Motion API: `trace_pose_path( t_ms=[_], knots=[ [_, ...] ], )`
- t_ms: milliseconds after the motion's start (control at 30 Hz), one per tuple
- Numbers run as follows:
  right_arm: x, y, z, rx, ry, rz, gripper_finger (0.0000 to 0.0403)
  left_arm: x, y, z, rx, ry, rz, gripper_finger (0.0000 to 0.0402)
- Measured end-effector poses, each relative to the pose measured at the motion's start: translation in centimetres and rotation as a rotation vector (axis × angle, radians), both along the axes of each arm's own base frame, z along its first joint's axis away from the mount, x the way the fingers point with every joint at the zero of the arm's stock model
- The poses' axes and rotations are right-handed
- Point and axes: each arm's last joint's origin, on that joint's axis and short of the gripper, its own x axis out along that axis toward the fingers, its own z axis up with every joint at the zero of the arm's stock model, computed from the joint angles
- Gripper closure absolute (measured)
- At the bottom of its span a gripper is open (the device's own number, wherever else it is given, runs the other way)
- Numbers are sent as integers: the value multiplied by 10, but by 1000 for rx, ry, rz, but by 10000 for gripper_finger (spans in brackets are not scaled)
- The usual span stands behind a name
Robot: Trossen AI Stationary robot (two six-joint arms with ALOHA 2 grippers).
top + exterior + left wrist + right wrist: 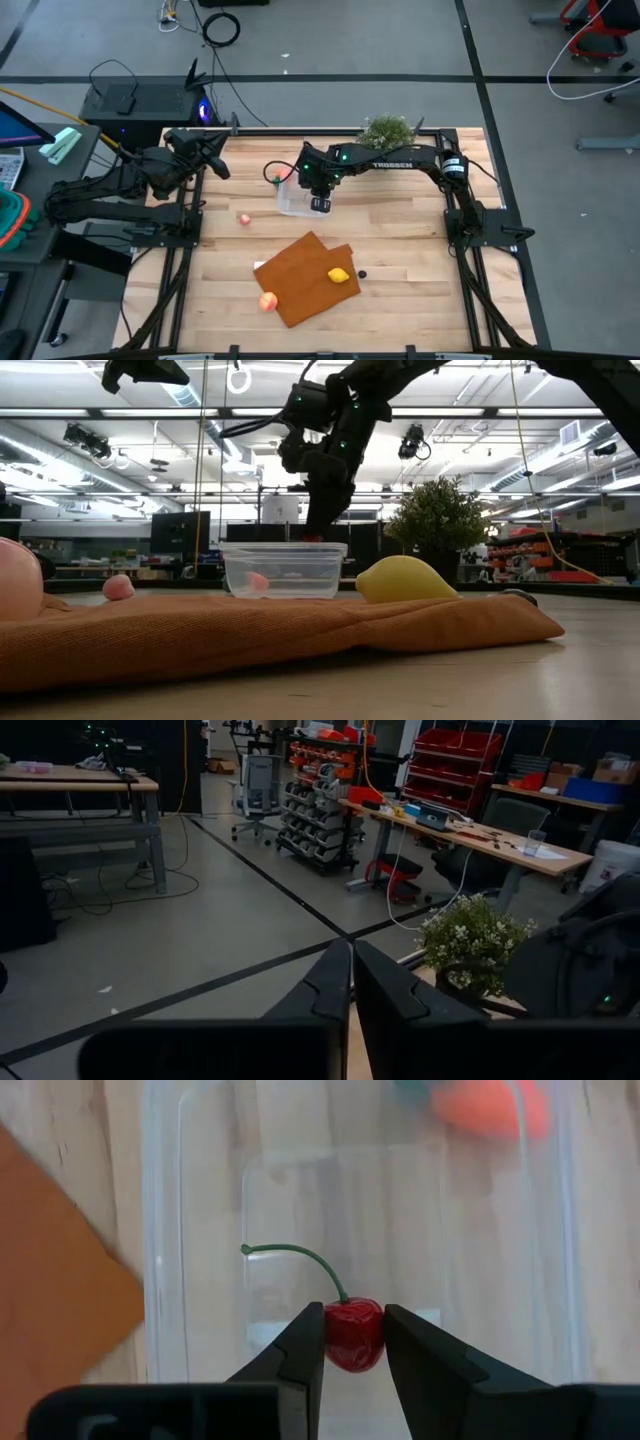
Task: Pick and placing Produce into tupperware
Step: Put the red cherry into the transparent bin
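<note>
My right gripper hangs over the clear tupperware, shut on a small red cherry with a curved green stem. An orange piece lies at the container's far side; whether it is inside, I cannot tell. A pink piece rests on the wood. The yellow lemon sits on the orange-brown mat, the peach-orange fruit at its near edge, and a dark piece beside it. My left gripper waits raised at the far left, shut. My right gripper pinches the cherry's round red body between its two fingers, coming from above and pointing down. The cherry is lifted clear over the inside of the tupperware, and its green stem sticks out free beyond the fingertips.
A bushy potted plant stands at the table's far edge, behind the right arm. The mat covers the near middle of the table. Bare wood lies right of the container and along the table's right side.
</note>
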Motion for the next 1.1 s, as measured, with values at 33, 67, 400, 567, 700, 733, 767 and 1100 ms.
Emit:
trace_pose_path(
  t_ms=[33,67,400,567,700,733,767,1100],
  knots=[
    [1,0,-2,1,0,0,328,0,0,0,0,0,0,377],
    [2,0,-3,6,-1,1,328,0,0,0,0,0,0,375],
    [8,0,-25,32,43,10,328,0,0,-1,-1,6,-3,374],
    [10,0,-31,34,52,14,328,0,0,-1,-2,6,-8,381],
    [12,-1,-41,42,75,15,328,0,0,-1,-2,6,-8,379],
    [11,-1,-43,45,87,15,328,0,0,-1,-2,6,-9,377],
    [12,-1,-47,45,95,19,328,0,0,-1,-2,6,-10,376],
    [14,-1,-51,63,94,11,328,1,-1,-1,-5,5,-34,374]
  ],
)
